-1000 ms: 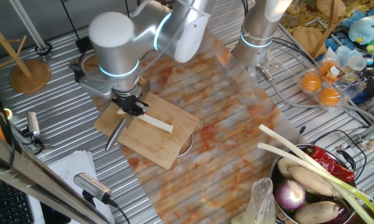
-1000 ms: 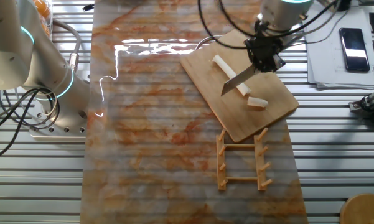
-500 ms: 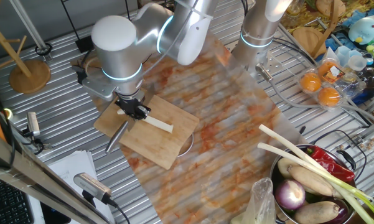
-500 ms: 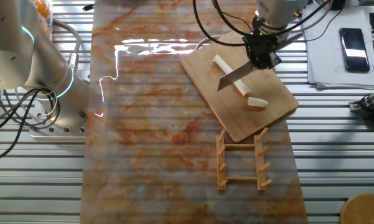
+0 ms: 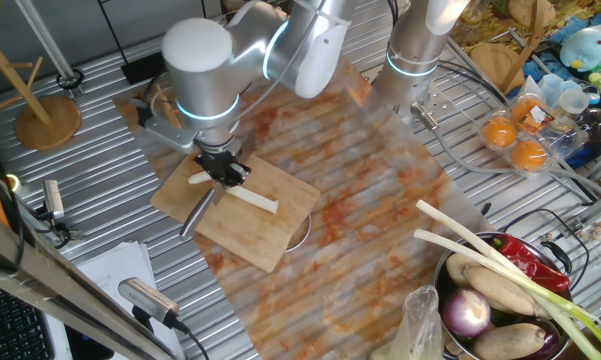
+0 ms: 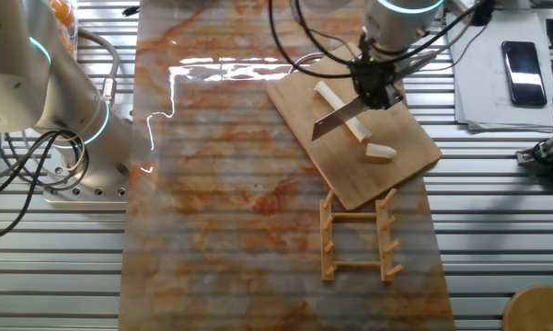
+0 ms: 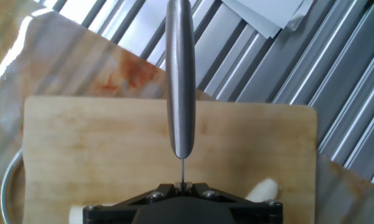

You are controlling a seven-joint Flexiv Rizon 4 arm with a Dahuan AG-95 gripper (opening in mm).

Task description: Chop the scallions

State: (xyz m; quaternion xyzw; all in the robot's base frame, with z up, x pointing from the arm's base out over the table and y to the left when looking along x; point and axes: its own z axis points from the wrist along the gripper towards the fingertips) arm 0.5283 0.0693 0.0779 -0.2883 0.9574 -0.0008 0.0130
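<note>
A: Scallions (image 6: 340, 112) lie on the cutting board (image 6: 396, 161), one stub (image 6: 379, 152) already cut loose.

B: And the gripper (image 6: 373, 87)?

A: Clenched on the knife (image 6: 334, 119), blade slanting above the stalk, probably lining up another cut.

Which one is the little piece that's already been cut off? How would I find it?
Look for the wooden cutting board lying on the orange marbled mat. The gripper holds a knife over a long pale scallion stalk there. The cut-off piece is the short stubby chunk lying alone near the board's edge, next to the wooden rack.
</note>
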